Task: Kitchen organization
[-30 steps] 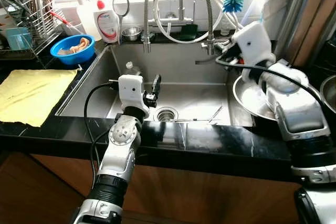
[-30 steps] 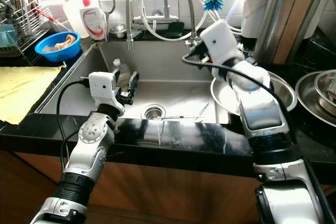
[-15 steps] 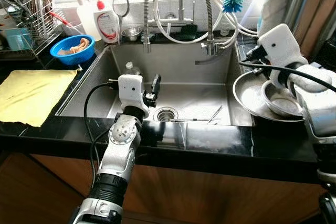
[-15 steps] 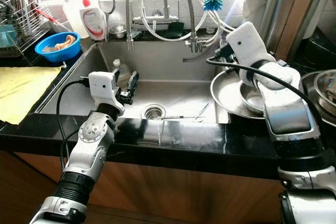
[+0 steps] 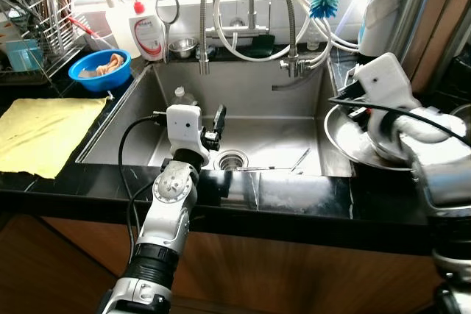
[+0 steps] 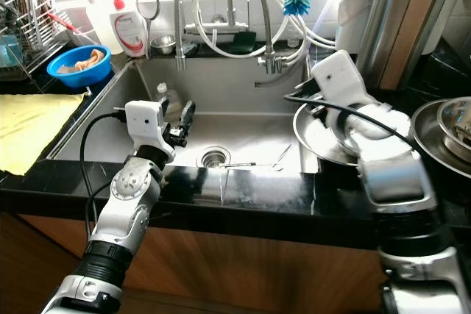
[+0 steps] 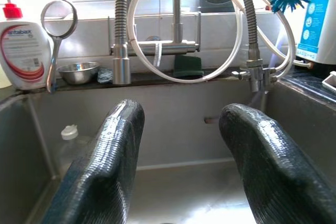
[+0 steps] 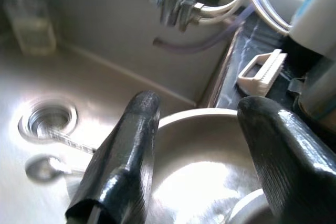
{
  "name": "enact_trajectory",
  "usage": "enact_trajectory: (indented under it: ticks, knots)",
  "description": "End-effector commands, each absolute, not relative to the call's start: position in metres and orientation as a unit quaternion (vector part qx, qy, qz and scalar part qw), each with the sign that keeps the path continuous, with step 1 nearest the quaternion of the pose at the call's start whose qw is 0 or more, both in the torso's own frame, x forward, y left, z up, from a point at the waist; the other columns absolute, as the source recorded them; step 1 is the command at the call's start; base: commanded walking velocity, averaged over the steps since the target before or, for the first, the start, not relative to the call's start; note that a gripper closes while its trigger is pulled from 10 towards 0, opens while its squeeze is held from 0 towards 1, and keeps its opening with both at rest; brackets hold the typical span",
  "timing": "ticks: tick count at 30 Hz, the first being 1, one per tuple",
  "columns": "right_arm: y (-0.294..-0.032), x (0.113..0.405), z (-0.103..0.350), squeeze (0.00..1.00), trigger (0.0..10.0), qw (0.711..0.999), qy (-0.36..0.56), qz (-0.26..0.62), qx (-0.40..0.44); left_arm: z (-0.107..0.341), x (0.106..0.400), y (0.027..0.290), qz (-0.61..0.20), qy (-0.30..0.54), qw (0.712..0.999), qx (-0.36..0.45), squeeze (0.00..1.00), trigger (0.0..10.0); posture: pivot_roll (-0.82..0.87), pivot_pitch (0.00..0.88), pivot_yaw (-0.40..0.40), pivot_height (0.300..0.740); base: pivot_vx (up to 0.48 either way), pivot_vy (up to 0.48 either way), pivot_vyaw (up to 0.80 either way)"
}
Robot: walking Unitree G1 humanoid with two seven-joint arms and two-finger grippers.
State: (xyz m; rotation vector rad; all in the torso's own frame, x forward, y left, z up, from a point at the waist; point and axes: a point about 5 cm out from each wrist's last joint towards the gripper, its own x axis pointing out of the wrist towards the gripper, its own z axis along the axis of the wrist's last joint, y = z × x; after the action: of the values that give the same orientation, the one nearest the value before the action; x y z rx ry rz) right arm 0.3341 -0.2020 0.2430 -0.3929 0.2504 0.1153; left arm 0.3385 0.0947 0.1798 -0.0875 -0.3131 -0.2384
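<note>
My left gripper (image 5: 214, 127) hangs over the front of the steel sink (image 5: 257, 93), just above the drain (image 5: 234, 159). It is open, and nothing lies between its fingers (image 7: 113, 150). My right gripper (image 8: 202, 124) is open too, hovering over the far rim of a large steel bowl (image 5: 344, 140) at the sink's right edge. Its fingers show to the left of the white wrist housing (image 5: 377, 86) in the head views. A smaller bowl rim (image 8: 253, 208) shows inside the large bowl. A spoon (image 5: 298, 160) and a thin utensil (image 5: 266, 169) lie on the sink floor.
A clear plastic bottle (image 5: 182, 98) stands in the sink's back left corner. A blue bowl (image 5: 101, 70), a soap bottle (image 5: 149, 33) and a dish rack (image 5: 37, 27) sit at the left, with a yellow cloth (image 5: 44, 130) in front. Faucet hoses (image 5: 287, 27) loop overhead.
My right arm has swung right, away from the faucet, and come down lower over the steel bowl. The left arm has not moved.
</note>
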Motion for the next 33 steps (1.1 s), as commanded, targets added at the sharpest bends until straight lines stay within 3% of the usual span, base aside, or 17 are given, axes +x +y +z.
enact_trajectory:
  ticks: [1,10,11,25,33]
  knots:
    - [-0.2,0.33,0.248,1.0,10.0,0.977,0.111,0.048,-0.174,0.18,0.34,0.099,-0.116,-0.156,0.98,-0.042,0.0,10.0,-0.24,0.0,0.098,0.74,0.0,0.0,0.0]
    - [-0.193,0.322,0.244,1.0,10.0,0.982,0.124,0.027,-0.137,0.18,0.341,0.098,-0.122,-0.153,0.98,-0.042,0.0,10.0,-0.25,0.0,0.096,0.74,0.0,0.0,0.0]
    - [-0.187,0.319,0.241,0.0,10.0,0.982,0.127,0.033,-0.132,0.18,0.341,0.097,-0.125,-0.153,0.979,-0.04,0.0,10.0,-0.25,0.0,0.097,0.74,0.0,0.0,0.0]
    - [-0.19,0.321,0.277,0.0,10.0,0.987,-0.003,0.043,-0.152,0.179,0.341,0.096,-0.131,-0.155,0.979,-0.034,0.0,10.0,-0.25,0.0,0.101,0.74,0.0,0.0,0.0]
    - [-0.19,0.32,0.294,0.0,10.0,0.977,-0.168,0.029,-0.128,0.182,0.342,0.095,-0.127,-0.162,0.978,-0.032,0.0,10.0,-0.25,0.0,0.102,0.74,0.0,0.0,0.0]
